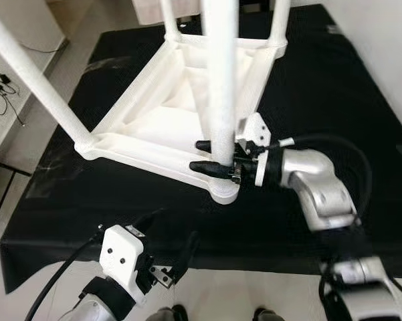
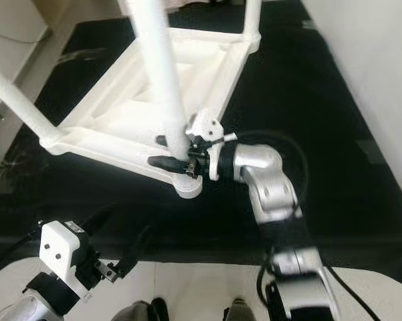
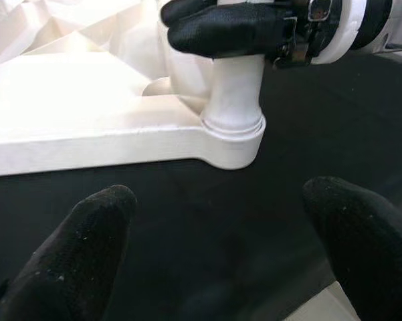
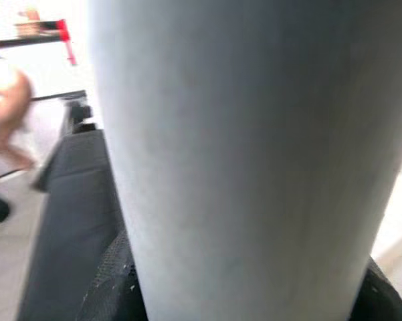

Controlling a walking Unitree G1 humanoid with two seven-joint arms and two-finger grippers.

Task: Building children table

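White table top (image 1: 154, 127) lies upturned with legs standing in its corners; right gripper (image 1: 213, 158) clasps the nearest leg (image 1: 221, 80), left gripper (image 1: 170, 241) hovers spread.

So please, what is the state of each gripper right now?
Left gripper: open, holding nothing, hovering above the black mat.
Right gripper: shut on the white table leg, near its socket.
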